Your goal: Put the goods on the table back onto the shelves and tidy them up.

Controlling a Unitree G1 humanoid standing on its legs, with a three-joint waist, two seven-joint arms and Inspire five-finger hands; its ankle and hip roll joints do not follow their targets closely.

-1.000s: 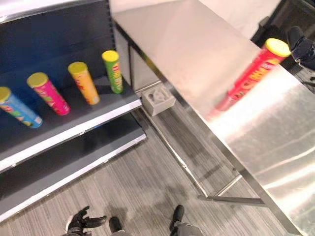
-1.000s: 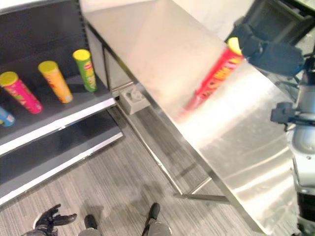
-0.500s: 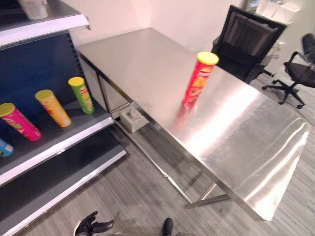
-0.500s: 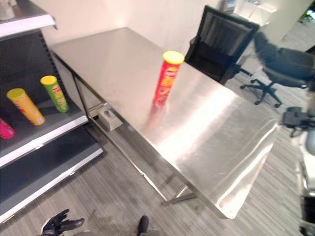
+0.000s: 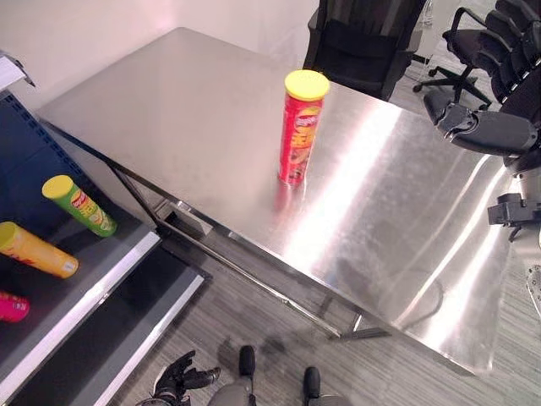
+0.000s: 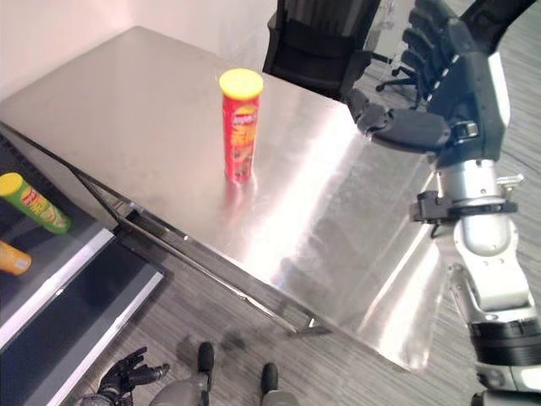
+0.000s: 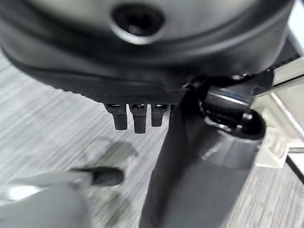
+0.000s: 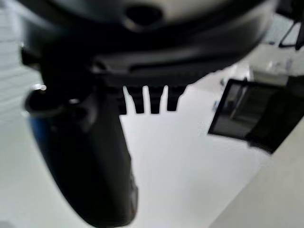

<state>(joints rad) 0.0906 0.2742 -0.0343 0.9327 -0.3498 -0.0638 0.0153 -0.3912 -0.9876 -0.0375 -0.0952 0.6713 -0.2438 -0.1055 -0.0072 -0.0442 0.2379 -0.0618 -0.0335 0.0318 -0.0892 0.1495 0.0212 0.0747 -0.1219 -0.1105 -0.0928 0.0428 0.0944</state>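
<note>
A red can with a yellow lid [image 5: 299, 127] stands upright near the middle of the steel table [image 5: 194, 135]. My right hand [image 6: 439, 76] is raised above the table's right side, well right of the can, its fingers straight and holding nothing. My left hand [image 5: 179, 381] hangs low over the floor at the lower left, fingers relaxed and empty. On the dark shelf [image 5: 101, 279] at the left stand a green can [image 5: 79, 205], a yellow can [image 5: 35, 249] and a pink can [image 5: 12, 306], all with yellow lids.
Black office chairs [image 5: 363, 38] stand behind the table, another [image 5: 473, 34] at the far right. A lower shelf board [image 5: 127, 338] lies under the cans. Grey wood-look floor [image 5: 279, 338] runs between shelf and table.
The camera has swung right, so the shelf slid left and the table fills the view. My right hand has come down over the table's right side. The red can stands where it was.
</note>
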